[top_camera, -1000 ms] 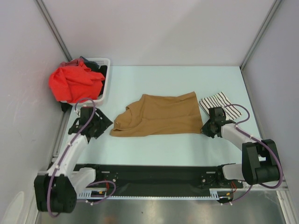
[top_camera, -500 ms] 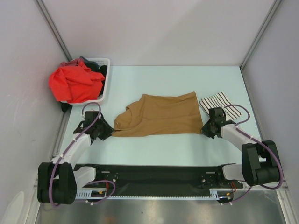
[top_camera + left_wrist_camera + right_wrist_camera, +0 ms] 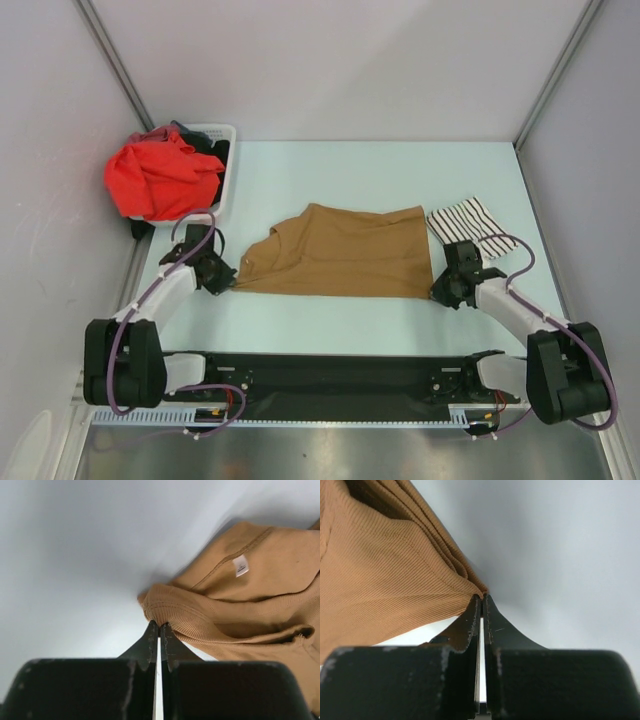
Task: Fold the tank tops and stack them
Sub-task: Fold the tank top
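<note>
While the tan-brown tank top lay spread across the middle of the bench, its long side ran left to right and its two near corners were drawn out to points. The left end was bunched and partly doubled over. The left wrist view showed ribbed hems stacked there, with a small white label on the cloth beyond them.

The left tool was closed on the near left corner, its jaws together with the ribbed edge pinched at the tips. The right tool was closed on the near right corner. In the right wrist view the layered cloth converged into the meeting jaws. Both arms reached forward from their bases, one at each end of the garment.

The striped tank top lay folded on the bench just beyond the right tool, beside the far right corner of the tan-brown tank top. Contact between the two garments could not be determined.

The white laundry basket stood at the far left of the bench, well apart from both tops. A red garment was heaped in it and hung over its left rim, with dark cloth behind.
</note>
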You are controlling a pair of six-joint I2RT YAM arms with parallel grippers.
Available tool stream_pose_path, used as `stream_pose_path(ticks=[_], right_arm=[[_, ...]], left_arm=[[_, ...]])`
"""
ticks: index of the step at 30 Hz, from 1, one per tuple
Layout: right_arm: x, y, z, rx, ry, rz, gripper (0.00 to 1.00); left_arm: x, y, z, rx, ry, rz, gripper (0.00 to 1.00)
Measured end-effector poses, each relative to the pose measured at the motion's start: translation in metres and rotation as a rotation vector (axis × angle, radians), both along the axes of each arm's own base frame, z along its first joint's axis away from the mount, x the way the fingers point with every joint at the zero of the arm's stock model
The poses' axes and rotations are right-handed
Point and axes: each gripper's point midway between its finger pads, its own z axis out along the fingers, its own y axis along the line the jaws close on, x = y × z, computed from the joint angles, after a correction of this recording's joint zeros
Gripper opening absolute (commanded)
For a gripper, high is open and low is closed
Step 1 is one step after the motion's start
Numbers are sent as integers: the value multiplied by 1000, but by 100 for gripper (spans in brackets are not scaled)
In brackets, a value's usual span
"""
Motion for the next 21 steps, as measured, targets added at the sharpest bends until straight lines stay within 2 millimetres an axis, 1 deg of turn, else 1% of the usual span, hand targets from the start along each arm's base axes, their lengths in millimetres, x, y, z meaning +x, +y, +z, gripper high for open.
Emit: stream_pose_path(ticks=[2,4,6,9,10,11,14,17,20,21], right_arm=[[-12,0,0,1,22,-5,0],[-24,-2,0,0,47,-15,0],[-37,-5,1,3,69,-31,0],[-53,-8,1,7,94,-51,0],[-59,-8,0,10,104,-54,0],[-65,-9,0,13,116,-59,0],[-78,-9,-1,23,146,-67,0],[-86,-9,0,35,153,-74,0],[-89,-10,3,38,151,-88,0],[-90,-10,3,38,149,-92,6]], left_arm=[[-9,3,3,8,16,22,0],[-16,4,11,9,11,40,0],[-21,5,22,4,-17,65,4],[-27,4,38,-17,-78,95,5],[-30,4,41,-23,-91,103,6],[-34,4,43,-29,-99,110,9],[-42,4,45,-41,-114,128,15],[-48,5,41,-42,-117,145,16],[-48,7,37,-33,-100,155,17],[-48,7,34,-28,-85,157,18]])
